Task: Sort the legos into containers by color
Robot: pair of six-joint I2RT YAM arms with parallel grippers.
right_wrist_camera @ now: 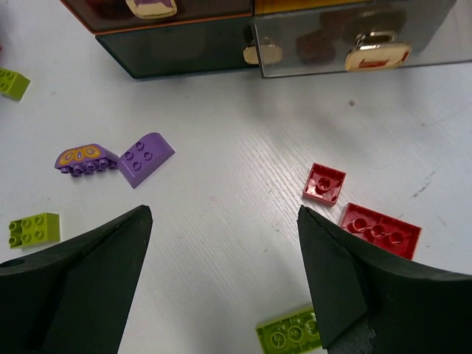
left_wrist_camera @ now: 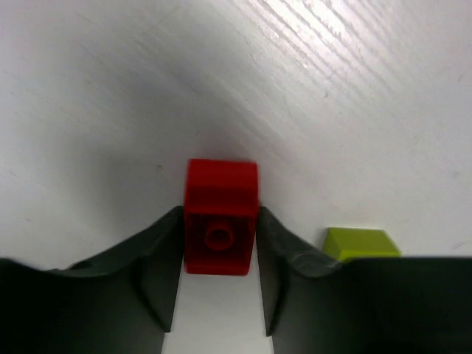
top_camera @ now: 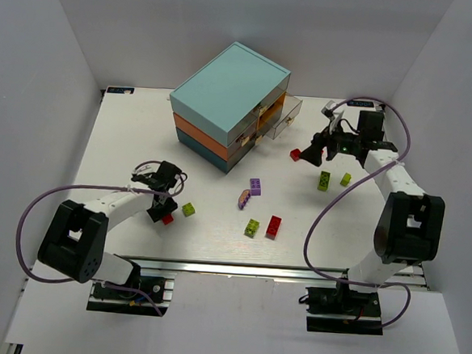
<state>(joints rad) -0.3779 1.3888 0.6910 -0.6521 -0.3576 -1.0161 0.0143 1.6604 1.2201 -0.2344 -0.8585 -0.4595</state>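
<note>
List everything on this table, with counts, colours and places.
chest: one, light teal, orange and dark teal layers, far centre
clear drawer: one, pulled out of the chest's front
red legos: four seen from above; near centre, before the open drawer, by the right hand, gripped near left
green and yellow-green legos: four; two right, two near centre
purple legos: two, centre, one orange-patterned
table: one, white
left hand: black, shut on a red lego
right hand: black, open, right of the chest
</note>
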